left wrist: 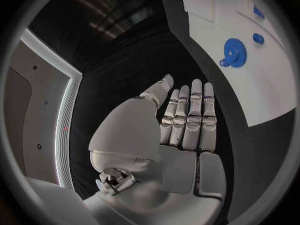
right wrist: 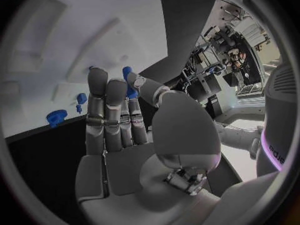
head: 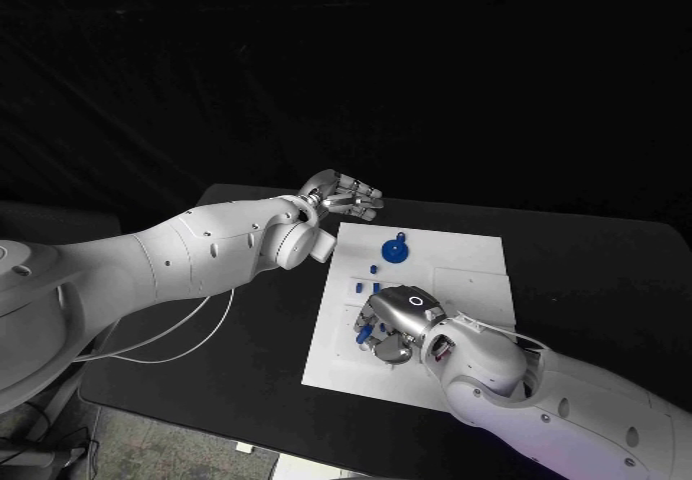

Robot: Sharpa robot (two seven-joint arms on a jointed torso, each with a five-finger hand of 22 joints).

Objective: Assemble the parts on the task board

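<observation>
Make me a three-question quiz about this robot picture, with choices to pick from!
1. Where is the right hand?
A. Above the white task board
B. On the floor
C. On the left arm

2. What colour is the gear on the board?
A. Red
B. Green
C. Blue

3. What does the left hand hold?
A. The gear
B. Nothing
C. The board

Answers:
1. A, since the head view shows it over the board's near part.
2. C, it looks blue against the white plate.
3. B, its wrist view shows a bare palm and fingers.
</observation>
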